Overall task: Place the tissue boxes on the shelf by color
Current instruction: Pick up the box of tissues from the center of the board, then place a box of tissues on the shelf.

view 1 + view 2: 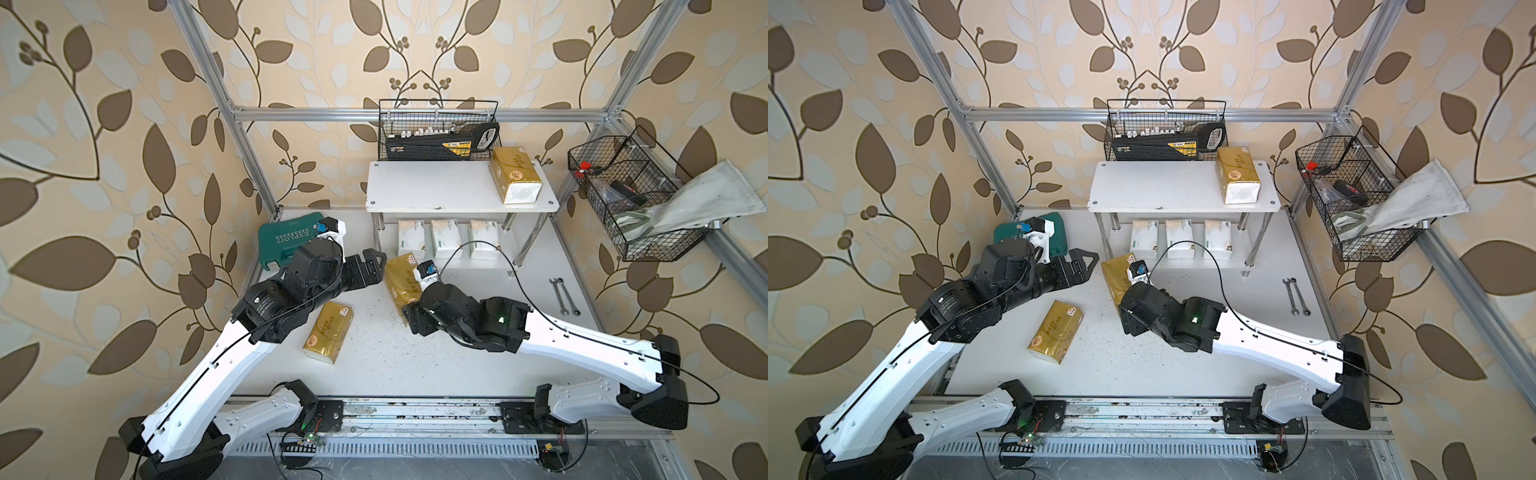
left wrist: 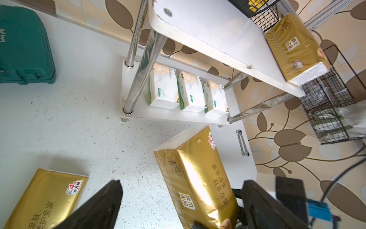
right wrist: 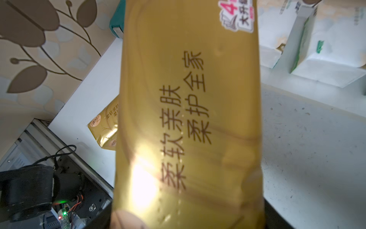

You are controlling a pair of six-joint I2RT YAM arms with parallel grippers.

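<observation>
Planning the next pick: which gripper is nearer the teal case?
Left. The left gripper is open near the teal case; the right gripper, gripping a gold pack, is farther.

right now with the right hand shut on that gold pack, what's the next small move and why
Probably raise the held gold pack a little. The right hand is shut on it; the shelf's top board holds one gold pack with bare space beside it, and white packs fill the lower tier, so gold likely goes on top and needs height to clear its edge.

Table [image 1: 374,357]: shelf [image 1: 436,187], gold pack [image 1: 328,332], teal case [image 1: 286,241], wrenches [image 1: 563,296].
</observation>
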